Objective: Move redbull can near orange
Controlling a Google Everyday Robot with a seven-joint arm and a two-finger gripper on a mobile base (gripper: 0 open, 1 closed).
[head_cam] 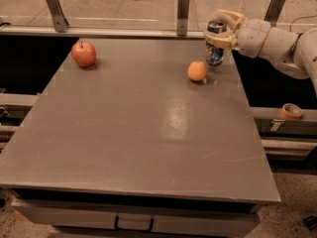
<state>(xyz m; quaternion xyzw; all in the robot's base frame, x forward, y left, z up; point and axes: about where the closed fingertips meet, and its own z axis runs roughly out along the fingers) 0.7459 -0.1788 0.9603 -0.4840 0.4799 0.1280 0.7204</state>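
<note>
The redbull can (215,53) is a slim silver-and-blue can, held upright at the table's far right edge. My gripper (219,35) comes in from the right and is shut on the can's upper part, with the can's base at or just above the tabletop. The orange (197,71) is a small round orange fruit on the table just left of the can, a short gap apart.
A red apple (84,53) with a stem sits at the far left of the grey table (148,133). Metal posts and a glass rail (183,9) line the far edge. A tape roll (290,111) lies on a ledge at the right.
</note>
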